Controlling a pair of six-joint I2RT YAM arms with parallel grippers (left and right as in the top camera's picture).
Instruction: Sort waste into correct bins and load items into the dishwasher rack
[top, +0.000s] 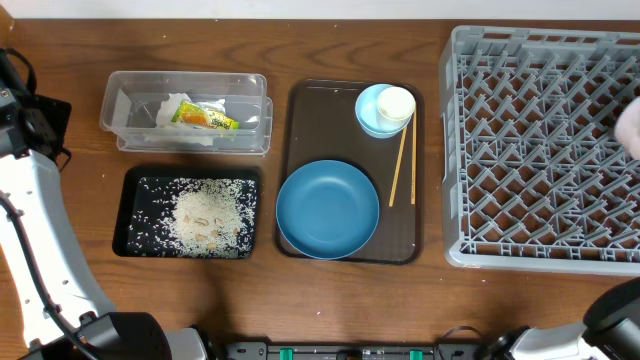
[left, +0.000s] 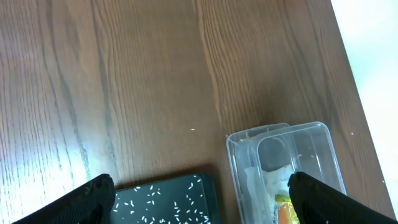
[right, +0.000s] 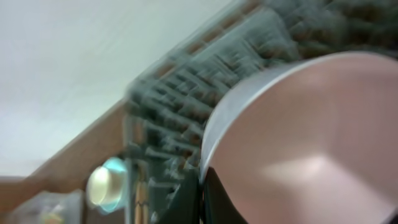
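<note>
Table (top: 350, 300), contents:
- Dishwasher rack (top: 540, 150): grey, at the right end.
- White bowl (right: 298, 137): blurred, above the rack's far right edge; its rim is pinched in the right gripper (right: 208, 196), jaws closed on it.
- Left gripper (left: 200, 186): jaws wide apart and holding nothing, above bare wood near the two bins.
- Clear tub (top: 115, 110): holds the napkin (top: 160, 110) and the snack wrapper (top: 205, 118).
- Black tray (top: 128, 215): just in front of the tub, holds the rice (top: 205, 215).
- Brown serving tray (top: 320, 120): between bins and rack, carries four items.
  - Blue plate (top: 327, 208)
  - Light-blue bowl (top: 368, 115)
  - White cup (top: 396, 103), sitting in the light-blue bowl
  - Chopsticks (top: 403, 160), lying beside the plate
</note>
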